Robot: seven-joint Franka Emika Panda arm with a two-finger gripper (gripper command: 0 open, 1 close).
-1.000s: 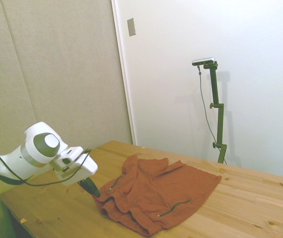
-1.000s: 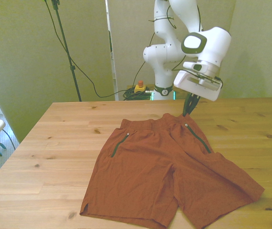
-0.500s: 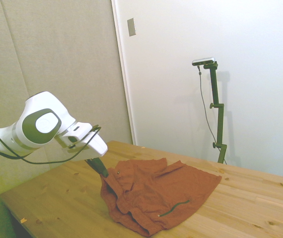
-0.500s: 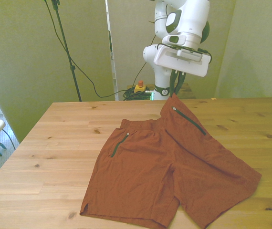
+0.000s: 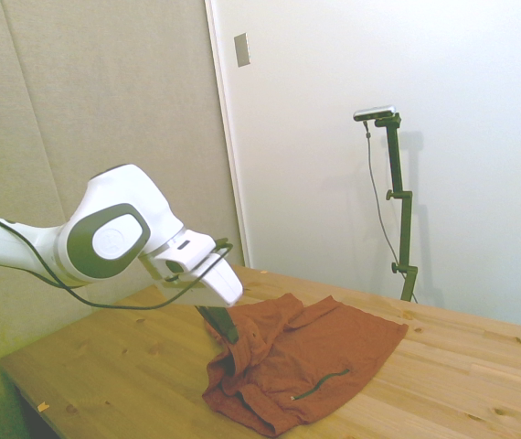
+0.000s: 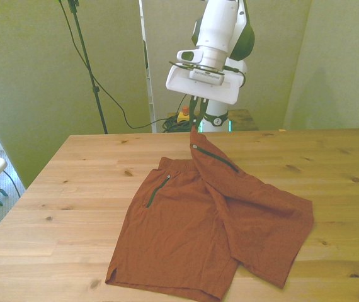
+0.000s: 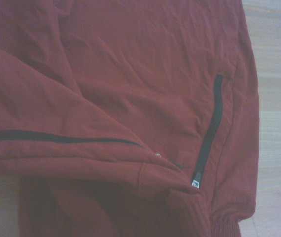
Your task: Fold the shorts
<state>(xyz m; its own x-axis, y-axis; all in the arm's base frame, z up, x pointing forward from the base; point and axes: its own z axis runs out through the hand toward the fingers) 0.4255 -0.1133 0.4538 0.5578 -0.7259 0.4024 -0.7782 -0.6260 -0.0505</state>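
Your gripper [image 6: 195, 121] is pinched shut on the waistband corner of the shorts [image 6: 192, 233], and in the last second it has lifted that corner off the table [image 6: 72, 189] and carried it from the front view's right toward the middle. A second ago the shorts lay flat with both legs spread; now the leg on the front view's right has been dragged inward and drapes from the raised corner, its dark pocket zipper [image 6: 216, 158] running down the slope of the lifted fabric. The other half, with its own zipper [image 6: 159, 190], lies flat on the wood toward the front view's left and looks undisturbed. To my eye that puts you in the middle of the first fold, one half being brought over the other; the carried half has only partly crossed, so the fold is not yet laid down. In the side view the lifted cloth bunches into a rumpled heap under the gripper, so expect creases unless the corner is taken well across before you lower it. You cannot see the fingertips clearly in either outer view: they are dark, small, and partly buried in the fabric, so how much cloth is pinched is hard to judge. The wrist view shows only red cloth with two zipper lines and a sliver of wood. The side view also hides how the lower layers are stacked.
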